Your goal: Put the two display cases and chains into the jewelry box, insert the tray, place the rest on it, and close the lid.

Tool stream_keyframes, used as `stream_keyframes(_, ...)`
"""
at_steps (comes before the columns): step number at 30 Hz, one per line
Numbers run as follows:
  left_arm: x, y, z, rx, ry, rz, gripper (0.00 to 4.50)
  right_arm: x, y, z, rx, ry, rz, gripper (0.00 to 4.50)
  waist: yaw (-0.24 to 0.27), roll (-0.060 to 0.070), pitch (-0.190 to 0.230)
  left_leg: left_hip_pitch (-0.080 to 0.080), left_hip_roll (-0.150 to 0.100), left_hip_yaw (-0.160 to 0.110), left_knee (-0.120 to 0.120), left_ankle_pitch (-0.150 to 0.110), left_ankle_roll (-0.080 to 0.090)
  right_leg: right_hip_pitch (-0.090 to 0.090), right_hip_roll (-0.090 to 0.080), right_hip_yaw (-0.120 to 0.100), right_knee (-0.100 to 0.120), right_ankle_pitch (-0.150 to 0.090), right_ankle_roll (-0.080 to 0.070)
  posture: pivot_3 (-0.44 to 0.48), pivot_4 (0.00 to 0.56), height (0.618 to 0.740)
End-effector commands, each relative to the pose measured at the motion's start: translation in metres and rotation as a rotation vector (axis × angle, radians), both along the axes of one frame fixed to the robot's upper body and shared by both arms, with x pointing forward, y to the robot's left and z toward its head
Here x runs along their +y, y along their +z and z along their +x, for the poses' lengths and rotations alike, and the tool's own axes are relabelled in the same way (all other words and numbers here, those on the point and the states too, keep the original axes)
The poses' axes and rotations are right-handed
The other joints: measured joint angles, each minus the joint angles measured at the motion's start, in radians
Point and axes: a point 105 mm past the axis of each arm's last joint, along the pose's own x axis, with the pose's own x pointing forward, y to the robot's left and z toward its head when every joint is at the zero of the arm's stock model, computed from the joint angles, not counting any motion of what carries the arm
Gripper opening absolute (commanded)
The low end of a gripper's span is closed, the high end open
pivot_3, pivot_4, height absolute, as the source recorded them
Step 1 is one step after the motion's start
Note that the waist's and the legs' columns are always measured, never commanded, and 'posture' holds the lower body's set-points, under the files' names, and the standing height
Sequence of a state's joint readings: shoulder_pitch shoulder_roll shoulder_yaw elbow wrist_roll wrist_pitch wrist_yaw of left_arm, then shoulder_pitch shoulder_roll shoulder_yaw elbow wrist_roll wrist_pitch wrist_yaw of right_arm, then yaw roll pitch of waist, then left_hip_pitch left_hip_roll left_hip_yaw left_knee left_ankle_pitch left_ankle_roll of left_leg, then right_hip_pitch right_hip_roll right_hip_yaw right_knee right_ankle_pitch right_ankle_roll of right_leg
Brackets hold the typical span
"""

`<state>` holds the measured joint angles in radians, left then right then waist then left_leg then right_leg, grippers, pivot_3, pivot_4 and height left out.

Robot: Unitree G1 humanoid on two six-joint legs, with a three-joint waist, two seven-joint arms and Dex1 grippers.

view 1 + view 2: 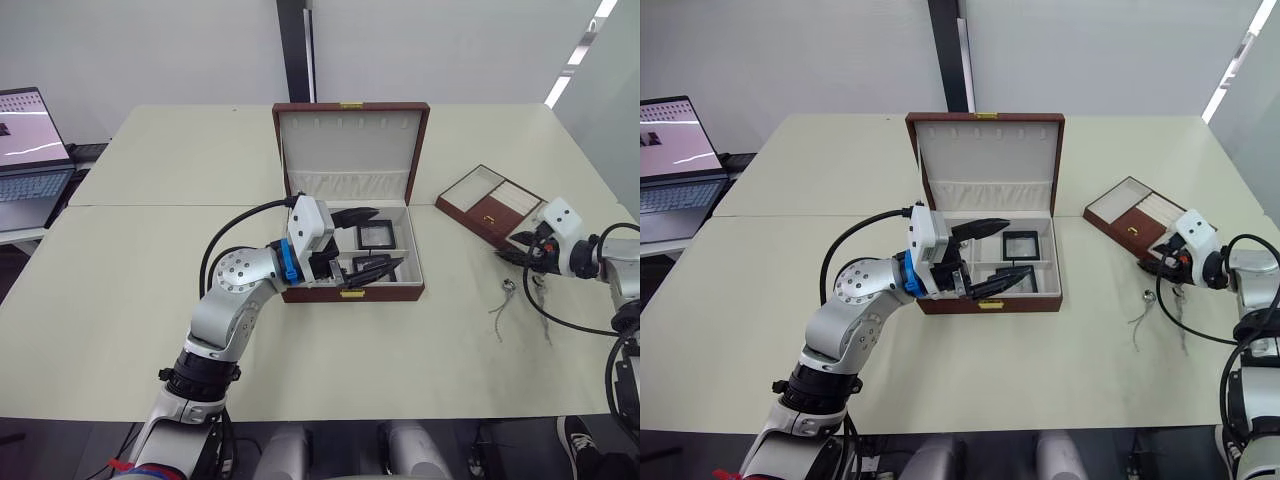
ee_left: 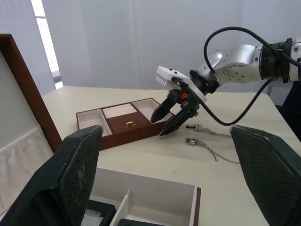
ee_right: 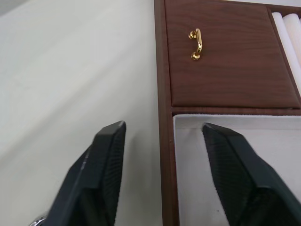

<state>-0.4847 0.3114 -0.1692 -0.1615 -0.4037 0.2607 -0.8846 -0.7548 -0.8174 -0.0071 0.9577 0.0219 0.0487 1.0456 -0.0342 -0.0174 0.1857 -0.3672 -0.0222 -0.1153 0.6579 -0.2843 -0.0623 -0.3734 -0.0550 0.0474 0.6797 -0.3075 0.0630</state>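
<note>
The left gripper [image 1: 365, 243] is spread open over the box [image 1: 352, 205], which stands lid-up on the desk [image 1: 150, 290] with two cases [image 1: 376, 235] inside. The right gripper [image 2: 165, 118], open and empty, hovers at the tray's [image 1: 490, 203] edge. 2 chains [image 1: 522, 303] lie just beside it.

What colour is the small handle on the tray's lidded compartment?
Gold, on the tray's brown wood-grain lid; the handle shows best in the right wrist view.

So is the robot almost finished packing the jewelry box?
Not yet. Two display cases already sit in the open jewelry box. The left claw hovers open there; the right claw, open, straddles the tray's edge. The chains remain on the table, and the lid is up.
</note>
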Motion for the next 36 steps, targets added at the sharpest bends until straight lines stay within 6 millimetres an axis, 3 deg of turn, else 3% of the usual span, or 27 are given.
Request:
stream_keyframes(1, -0.004, 0.013, -0.006, -0.050, -0.024, -0.016, 4.50, -0.003, 0.003, 0.003, -0.026, -0.021, 0.008, 4.05, 0.000, 0.000, 0.000, 0.000, 0.000, 0.000, 0.000, 0.000, 0.000, 0.000, 0.000, 0.000, 0.000, 0.000, 0.000, 0.000, 0.150, 0.740)
stream_keyframes(4, -0.004, 0.014, -0.005, -0.053, -0.024, -0.016, 4.50, -0.002, 0.000, 0.004, -0.023, -0.029, 0.018, 3.94, 0.000, 0.000, 0.000, 0.000, 0.000, 0.000, 0.000, 0.000, 0.000, 0.000, 0.000, 0.000, 0.000, 0.000, 0.000, 0.000, 0.150, 0.740)
stream_keyframes(10, -0.004, 0.015, -0.005, -0.058, -0.023, -0.015, 4.50, 0.001, 0.003, 0.007, -0.040, -0.021, 0.025, 2.11, -0.001, 0.000, 0.000, 0.000, 0.000, 0.000, 0.000, 0.000, 0.000, 0.000, 0.000, 0.000, 0.000, 0.000, 0.000, 0.000, 0.150, 0.740)
stream_keyframes(19, -0.004, 0.015, -0.004, -0.061, -0.018, -0.017, 4.50, 0.000, 0.013, 0.006, -0.061, -0.007, 0.042, 0.01, 0.000, 0.000, 0.000, 0.000, 0.000, 0.000, 0.000, 0.000, 0.000, 0.000, 0.000, 0.000, 0.000, 0.000, 0.000, 0.000, 0.150, 0.740)
stream_keyframes(27, 0.000, 0.011, -0.001, -0.055, 0.012, -0.020, 4.50, -0.004, 0.031, 0.002, -0.099, 0.021, 0.035, 0.01, 0.000, 0.000, 0.000, 0.000, 0.000, 0.000, 0.000, 0.000, 0.000, 0.000, 0.000, 0.000, 0.000, 0.000, 0.000, 0.000, 0.150, 0.740)
stream_keyframes(30, 0.023, 0.004, 0.000, -0.037, 0.091, -0.007, 4.50, -0.002, 0.050, -0.017, -0.101, 0.116, 0.004, 0.01, 0.002, 0.001, 0.000, -0.001, 0.000, 0.000, 0.000, 0.000, 0.000, 0.000, 0.000, 0.000, 0.000, 0.000, 0.000, 0.000, 0.150, 0.740)
stream_keyframes(36, 0.059, -0.006, -0.007, -0.017, 0.212, 0.010, 4.50, 0.023, 0.067, -0.067, -0.033, 0.293, -0.048, 0.01, 0.003, 0.002, 0.000, -0.010, 0.000, -0.005, 0.003, -0.002, 0.003, -0.006, 0.000, -0.003, 0.000, 0.000, 0.000, 0.000, 0.150, 0.740)
